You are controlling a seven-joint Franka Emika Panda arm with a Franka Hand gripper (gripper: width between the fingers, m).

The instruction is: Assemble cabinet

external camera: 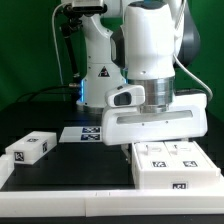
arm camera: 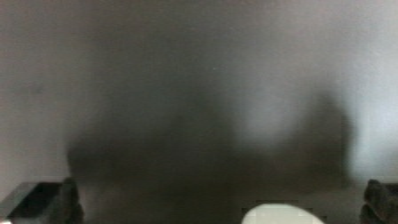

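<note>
A large white cabinet part [external camera: 172, 165] with black-and-white tags on top lies at the exterior view's lower right. A small white tagged block [external camera: 30, 150] lies apart at the left. My gripper [external camera: 158, 140] is lowered just behind the large part, and the part hides one of its fingertips. In the blurred, dark wrist view the gripper [arm camera: 217, 205] shows one dark finger [arm camera: 45, 200] at one edge and the other at the opposite edge, far apart. A blurred white rounded spot [arm camera: 281, 214] shows low between them. Nothing is held.
The marker board [external camera: 82, 133] lies on the black table behind the parts, near the robot's base [external camera: 97, 70]. A pale strip [external camera: 60, 205] runs along the table's front edge.
</note>
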